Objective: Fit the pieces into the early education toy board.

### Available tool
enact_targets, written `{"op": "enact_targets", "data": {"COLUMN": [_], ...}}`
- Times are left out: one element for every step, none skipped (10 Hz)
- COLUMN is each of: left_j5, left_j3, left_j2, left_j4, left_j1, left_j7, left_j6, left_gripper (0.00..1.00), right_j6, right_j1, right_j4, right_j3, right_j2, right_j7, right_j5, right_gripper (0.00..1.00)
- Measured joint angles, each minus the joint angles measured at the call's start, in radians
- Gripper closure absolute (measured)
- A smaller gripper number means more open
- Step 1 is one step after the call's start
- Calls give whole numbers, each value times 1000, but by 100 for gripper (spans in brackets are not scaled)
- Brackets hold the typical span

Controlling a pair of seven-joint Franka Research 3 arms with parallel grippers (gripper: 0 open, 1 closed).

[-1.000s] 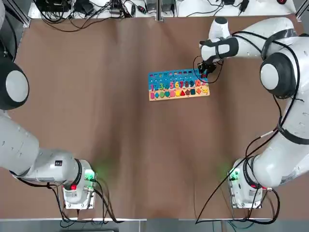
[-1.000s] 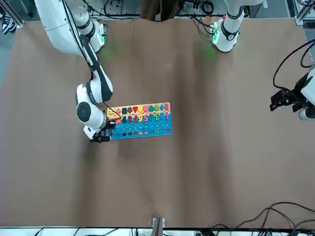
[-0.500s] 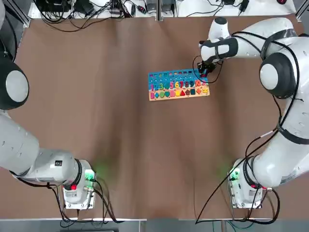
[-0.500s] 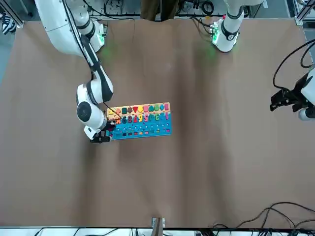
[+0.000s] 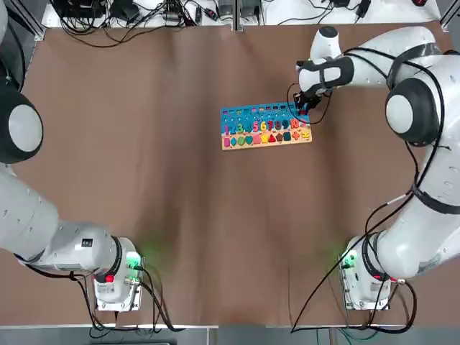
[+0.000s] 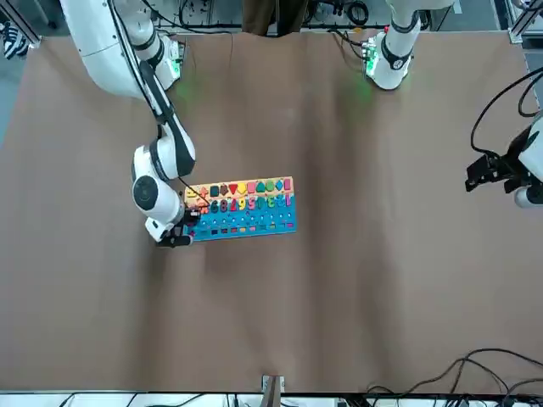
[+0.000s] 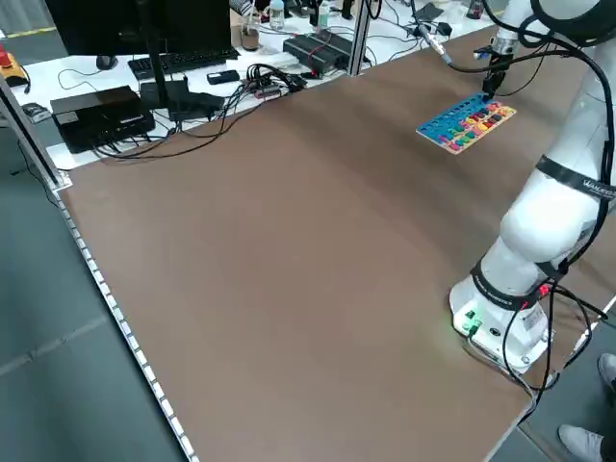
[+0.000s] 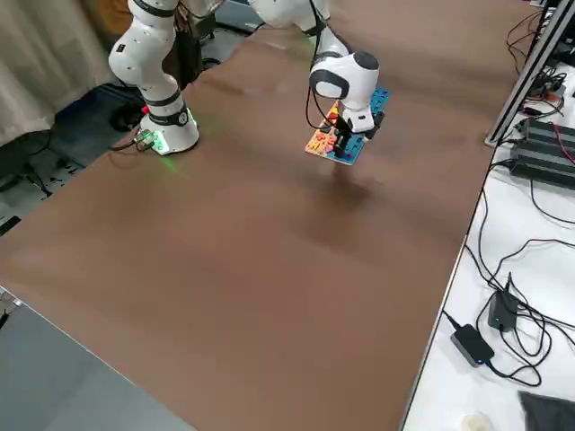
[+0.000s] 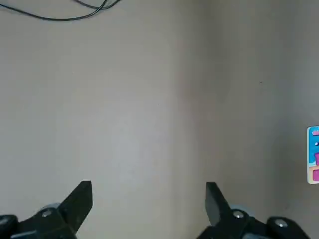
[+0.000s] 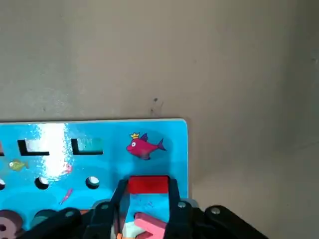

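A broad brown tabletop [image 5: 172, 187] spreads under both arms, its covering softly rippled. Beyond its far edge, past the right jaws as the robot faces, runs a white table [image 5: 255, 16] with tangled black cables [image 7: 241, 101], a monitor [image 7: 96, 27] and a keyboard [image 7: 183, 64]. Grey floor [image 7: 67, 318] shows past the tabletop's side. A pale curtain [image 8: 45, 72] hangs in the room, and a person's dark trousers [image 6: 276, 13] show behind the robot's side of the tabletop, well apart from either set of jaws.

The right gripper [image 10: 148, 191] is over the end of the toy board [image 5: 262, 123] on the robot's right, its jaws drawn in on a red piece [image 10: 148, 184] that sits between the fingertips. I can't tell whether that piece touches the board. A crowned fish is printed just beside the jaws, and a pink piece [image 10: 149, 225] lies near them too. The board lies flat, most of it reaching leftward from the right jaws, its row of shapes along the edge nearer the robot.

The left gripper [image 6: 492, 172] is parked well apart, above the robot's left side, jaws wide with nothing between them. Bare covering separates it from the board, with open room in front of the board and between the two arms.
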Motion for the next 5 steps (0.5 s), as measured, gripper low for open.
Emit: {"op": "enact_targets", "data": {"left_j5": [0,0,0,0,0], "left_j3": [0,0,0,0,0], "left_j2": [0,0,0,0,0], "left_j4": [0,0,0,0,0], "left_j1": [0,0,0,0,0], "left_j7": [0,0,0,0,0], "left_j6": [0,0,0,0,0], "left_gripper": [0,0,0,0,0], "right_j6": [2,3,3,3,6], "right_j1": [0,0,0,0,0], "right_j4": [-1,-2,-2,-2,-2], "right_j3": [0,0,0,0,0], "right_j2": [0,-1,-1,-1,0], "right_j7": [0,0,0,0,1], "right_j5": [0,0,0,0,0], "right_gripper": [64,64,64,64,62]}}
